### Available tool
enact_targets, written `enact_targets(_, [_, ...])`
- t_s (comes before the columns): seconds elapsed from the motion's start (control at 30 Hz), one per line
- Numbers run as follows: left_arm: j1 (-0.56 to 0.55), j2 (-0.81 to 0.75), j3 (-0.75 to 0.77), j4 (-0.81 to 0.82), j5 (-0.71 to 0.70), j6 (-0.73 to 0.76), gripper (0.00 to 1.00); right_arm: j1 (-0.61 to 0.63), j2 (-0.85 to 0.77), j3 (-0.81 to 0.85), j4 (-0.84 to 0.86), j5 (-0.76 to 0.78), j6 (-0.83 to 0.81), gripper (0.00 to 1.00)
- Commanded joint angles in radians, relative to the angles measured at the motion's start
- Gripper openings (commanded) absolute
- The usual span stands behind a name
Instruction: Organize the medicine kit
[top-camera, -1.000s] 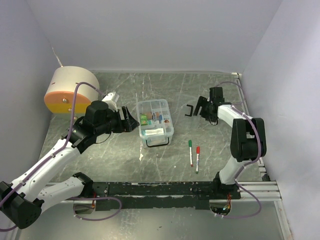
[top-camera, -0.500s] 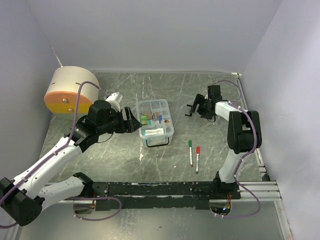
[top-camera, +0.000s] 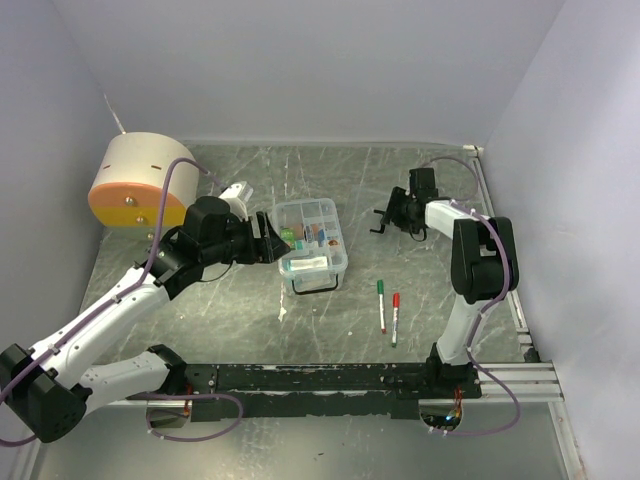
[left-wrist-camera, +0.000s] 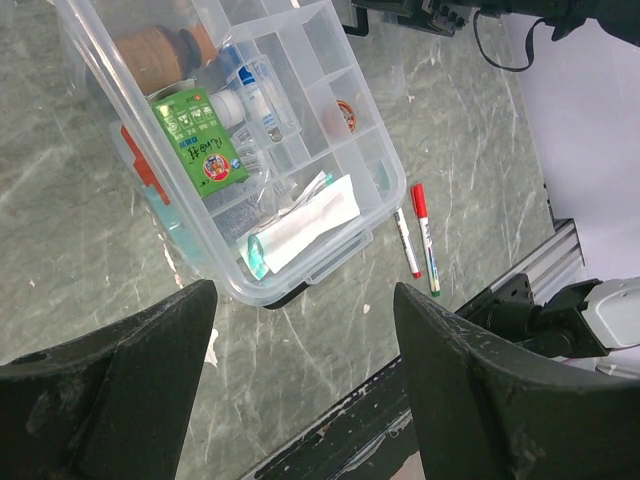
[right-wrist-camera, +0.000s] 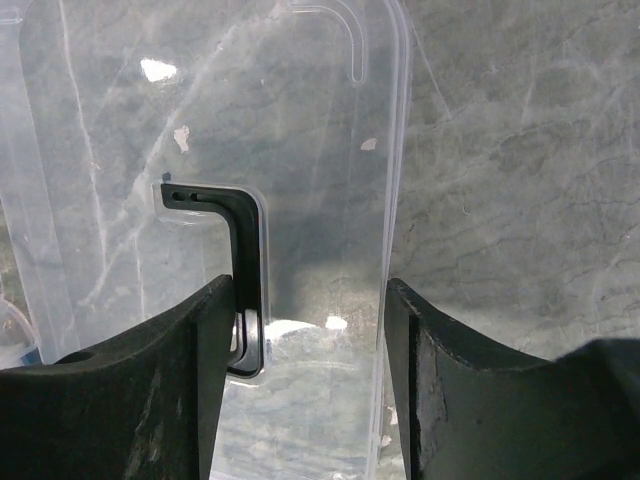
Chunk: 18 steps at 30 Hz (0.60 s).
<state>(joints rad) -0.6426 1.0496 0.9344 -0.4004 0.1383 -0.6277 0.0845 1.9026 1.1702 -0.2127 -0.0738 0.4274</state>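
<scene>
The clear compartment box (top-camera: 335, 262) stands mid-table holding a green packet (left-wrist-camera: 200, 150), a brown roll (left-wrist-camera: 155, 55), a white tube (left-wrist-camera: 262, 92) and a white sachet (left-wrist-camera: 305, 220). My left gripper (top-camera: 268, 247) is open and empty at the box's left side; in the left wrist view (left-wrist-camera: 303, 290) it hovers over the box's near rim. A green-capped marker (top-camera: 381, 303) and a red-capped marker (top-camera: 395, 315) lie right of the box. The clear lid (right-wrist-camera: 310, 150) with a black latch (right-wrist-camera: 240, 240) lies flat on the table. My right gripper (right-wrist-camera: 308, 285) is closed on the lid's edge strip; it also shows in the top view (top-camera: 392, 215).
A cream and orange round container (top-camera: 140, 180) stands at the back left. A black rail (top-camera: 330, 378) runs along the near edge. A white scrap (top-camera: 283, 313) lies in front of the box. Walls close in on both sides and behind.
My left arm has moved right, closer to the box. My right gripper has shifted slightly left and farther back over the lid.
</scene>
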Motion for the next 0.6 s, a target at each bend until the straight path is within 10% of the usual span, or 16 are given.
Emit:
enact_targets(0.0, [-0.008, -0.002, 0.026, 0.019, -0.017, 0.002, 0.82, 0.011, 0.018, -0.056, -0.018, 0.023, -0.005, 0.44])
enact_targets(0.57, [-0.009, -0.009, 0.026, 0.007, -0.014, 0.005, 0.82, -0.016, -0.156, -0.159, 0.082, 0.035, 0.054, 0.38])
